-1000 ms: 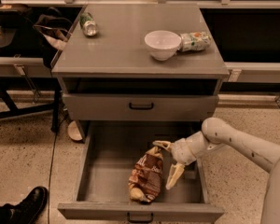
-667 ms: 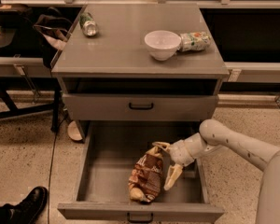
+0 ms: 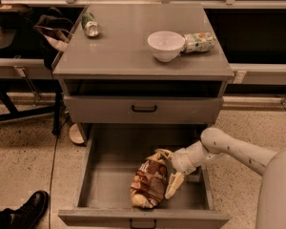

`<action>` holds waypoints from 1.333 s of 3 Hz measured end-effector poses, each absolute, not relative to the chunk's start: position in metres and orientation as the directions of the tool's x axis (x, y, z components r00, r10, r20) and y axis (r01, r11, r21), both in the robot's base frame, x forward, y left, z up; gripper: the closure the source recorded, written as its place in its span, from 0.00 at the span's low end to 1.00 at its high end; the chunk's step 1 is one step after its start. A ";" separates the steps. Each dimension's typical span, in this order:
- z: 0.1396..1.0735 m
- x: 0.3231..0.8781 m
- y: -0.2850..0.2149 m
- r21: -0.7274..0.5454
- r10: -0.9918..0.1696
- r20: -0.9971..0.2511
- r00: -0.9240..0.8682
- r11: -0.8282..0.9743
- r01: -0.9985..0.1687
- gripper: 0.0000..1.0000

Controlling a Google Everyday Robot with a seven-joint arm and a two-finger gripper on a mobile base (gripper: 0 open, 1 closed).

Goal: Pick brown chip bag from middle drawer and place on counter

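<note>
The brown chip bag lies on the floor of the open middle drawer, near its front right, with tan ends and white patches. My gripper is down inside the drawer at the bag's upper right end. It is open, with one pale finger along the bag's right side and the other by the bag's top end. The bag still rests on the drawer floor. The grey counter is the cabinet top above.
On the counter stand a white bowl, a green-and-white packet beside it and a green can at the back left. A shut shallower drawer panel sits above the open one. A black shoe is at the bottom left.
The arm has shifted very slightly to the left at the bag's end. The bag has not moved.
</note>
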State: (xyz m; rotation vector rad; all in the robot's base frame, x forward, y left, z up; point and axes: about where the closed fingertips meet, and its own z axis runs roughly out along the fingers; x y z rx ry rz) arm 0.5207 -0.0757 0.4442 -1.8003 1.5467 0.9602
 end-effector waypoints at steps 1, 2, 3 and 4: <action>0.433 0.515 -0.074 0.067 -0.569 -0.822 0.038 -0.163 -0.984 0.00; 0.432 0.514 -0.074 0.070 -0.568 -0.822 0.036 -0.163 -0.984 0.00; 0.432 0.514 -0.074 0.070 -0.568 -0.822 0.036 -0.163 -0.984 0.19; 0.432 0.514 -0.073 0.070 -0.568 -0.822 0.036 -0.163 -0.984 0.42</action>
